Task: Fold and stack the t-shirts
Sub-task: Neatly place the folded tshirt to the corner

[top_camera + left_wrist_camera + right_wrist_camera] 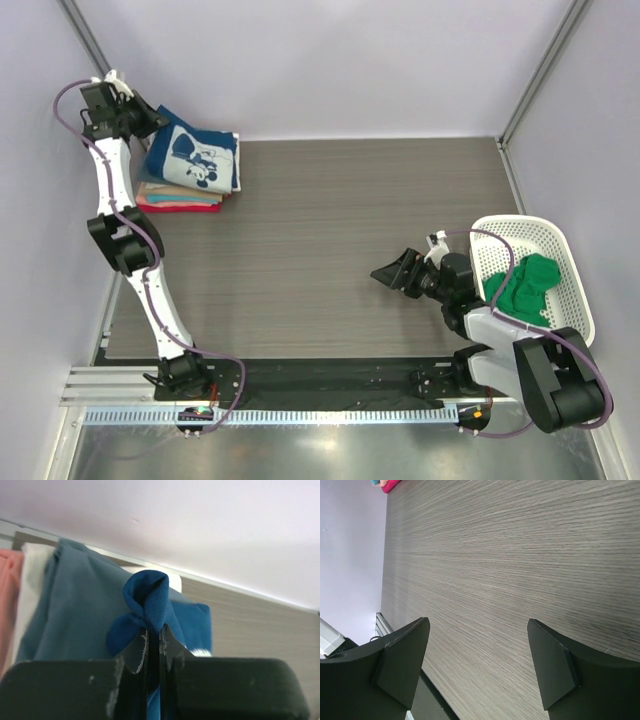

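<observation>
1. T-shirts (180, 197) lie folded in a stack directly under the left fingers (136, 655), in the far left corner of the worktop (330, 220). The biggest risk, as I judge it, is a pull on the pinched cloth dragging the whole stack askew.
2. The navy tee (150, 597) tops that stack. The left fingers are pressed together on a bunched fold at its corner. If they lift or draw away without letting go, the fold would likely open and the printed face rumple.
3. The green tee (525, 285) sits crumpled in the basket (565, 240), just behind the right fingers (552, 670), which stand wide apart with nothing between them. Cloth could snag on the mesh, and a tug might tip or slide the light basket.
4. Widest room: bare worktop spreads beneath and ahead of the right fingers, all the way across to the stack. That looks ample for laying a shirt flat.
5. Tighter: the left wall (40, 250) and back wall (330, 60) close in just beside the left fingers, so their only free way out is toward the middle of the worktop.
6. Tightest: the basket rests at the worktop's right edge, behind the right fingers, so a sideways shove there could send it over.
</observation>
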Robot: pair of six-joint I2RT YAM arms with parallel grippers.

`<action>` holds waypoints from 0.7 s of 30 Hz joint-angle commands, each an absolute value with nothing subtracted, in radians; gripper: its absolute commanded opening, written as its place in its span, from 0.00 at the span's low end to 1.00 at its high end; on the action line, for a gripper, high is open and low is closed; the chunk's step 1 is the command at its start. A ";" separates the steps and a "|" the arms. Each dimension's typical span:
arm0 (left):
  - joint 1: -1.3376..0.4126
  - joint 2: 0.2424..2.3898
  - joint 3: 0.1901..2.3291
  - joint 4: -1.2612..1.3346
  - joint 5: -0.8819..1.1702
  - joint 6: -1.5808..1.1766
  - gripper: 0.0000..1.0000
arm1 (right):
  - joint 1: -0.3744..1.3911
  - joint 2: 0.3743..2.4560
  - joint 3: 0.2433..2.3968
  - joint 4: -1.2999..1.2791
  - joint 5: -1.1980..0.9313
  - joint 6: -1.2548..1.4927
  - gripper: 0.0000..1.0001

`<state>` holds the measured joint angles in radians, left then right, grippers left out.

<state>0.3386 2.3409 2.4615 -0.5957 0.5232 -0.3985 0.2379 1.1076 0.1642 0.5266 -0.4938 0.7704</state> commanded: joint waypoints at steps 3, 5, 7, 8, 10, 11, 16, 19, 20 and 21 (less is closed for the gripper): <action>0.364 2.430 2.589 -0.419 0.459 -0.434 0.00 | 0.219 1.132 0.173 0.607 -0.520 0.787 0.85; 0.368 2.448 2.594 -0.400 0.443 -0.431 0.00 | 0.212 1.144 0.176 0.609 -0.526 0.788 0.85; 0.370 2.453 2.585 -0.373 0.436 -0.431 0.00 | 0.204 1.152 0.176 0.615 -0.532 0.790 0.85; 0.370 2.459 2.585 -0.368 0.425 -0.430 0.00 | 0.203 1.161 0.176 0.618 -0.535 0.793 0.85; 0.373 2.471 2.585 -0.359 0.422 -0.428 0.00 | 0.198 1.170 0.179 0.624 -0.540 0.795 0.85; 0.374 2.477 2.586 -0.356 0.422 -0.429 0.00 | 0.196 1.177 0.181 0.624 -0.543 0.796 0.84; 0.382 2.474 2.574 -0.394 0.361 -0.397 0.00 | 0.192 1.183 0.183 0.626 -0.546 0.799 0.85; 0.383 2.433 2.554 -0.442 0.246 -0.341 0.04 | 0.187 1.186 0.184 0.627 -0.551 0.801 0.85; 0.383 2.419 2.542 -0.451 0.209 -0.330 0.04 | 0.189 1.186 0.184 0.629 -0.552 0.799 0.85; 0.383 2.405 2.513 -0.454 0.186 -0.321 0.04 | 0.186 1.186 0.181 0.633 -0.555 0.802 0.85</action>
